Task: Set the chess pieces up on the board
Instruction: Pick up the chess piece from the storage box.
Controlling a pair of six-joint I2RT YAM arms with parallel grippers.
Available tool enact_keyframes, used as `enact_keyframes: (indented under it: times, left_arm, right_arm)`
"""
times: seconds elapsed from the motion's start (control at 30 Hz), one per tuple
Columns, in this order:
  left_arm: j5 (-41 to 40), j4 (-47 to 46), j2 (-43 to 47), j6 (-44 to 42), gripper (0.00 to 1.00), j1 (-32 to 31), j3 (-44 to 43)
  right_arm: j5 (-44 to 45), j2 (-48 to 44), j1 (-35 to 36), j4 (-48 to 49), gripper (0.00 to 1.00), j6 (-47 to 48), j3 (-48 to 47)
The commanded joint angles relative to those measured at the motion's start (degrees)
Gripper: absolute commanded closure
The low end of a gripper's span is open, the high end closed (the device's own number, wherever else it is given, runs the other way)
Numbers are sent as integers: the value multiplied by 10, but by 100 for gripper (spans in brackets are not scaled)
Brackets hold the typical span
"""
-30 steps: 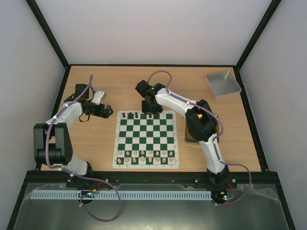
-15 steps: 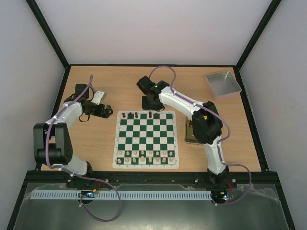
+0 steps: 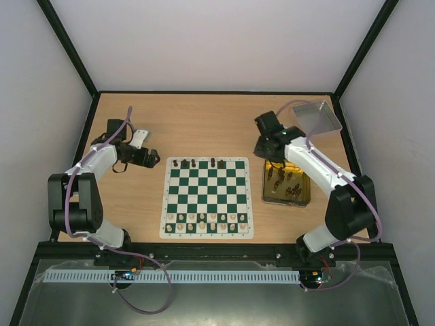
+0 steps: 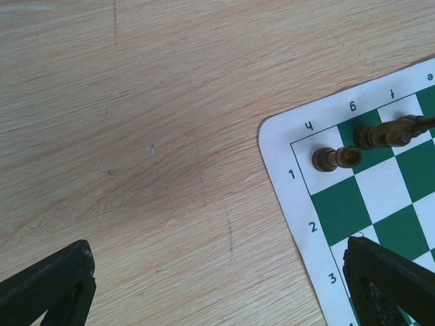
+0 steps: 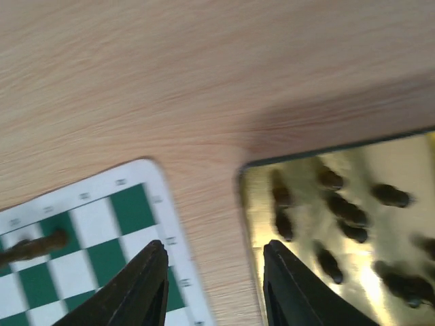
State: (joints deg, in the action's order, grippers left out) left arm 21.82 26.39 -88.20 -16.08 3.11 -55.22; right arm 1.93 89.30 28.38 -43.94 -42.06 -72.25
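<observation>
Pale pieces (image 3: 207,221) line the nearest rank of the board (image 3: 207,193), which lies flat on the worktop (image 3: 136,204). Just right of it, a gold tin (image 3: 287,202) holds loose dark chess pieces (image 5: 346,210); only a few stand on the far rank. The right pincer (image 5: 214,255), jaws apart and empty, hovers over the tin's far-left corner. Fetching another piece looks to be the step in hand: descend over one, then close. The left pincer (image 4: 217,246) hangs wide open beside the board's far-left corner.
</observation>
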Motion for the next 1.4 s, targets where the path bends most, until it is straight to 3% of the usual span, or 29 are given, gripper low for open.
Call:
enact_keyframes:
  times: [0.0, 0.4, 1.37]
  left_arm:
    - [1, 0, -11, -2, 1, -4, -2]
    - [-8, 1, -16, 0, 1, -6, -4]
    - [-9, 2, -16, 2, 1, -6, -8]
  right_arm:
    - [27, -45, -43, -2, 63, -4, 67]
    - [-25, -73, -153, 30, 70, 4, 148]
    - [-94, -26, -193, 89, 81, 0, 193]
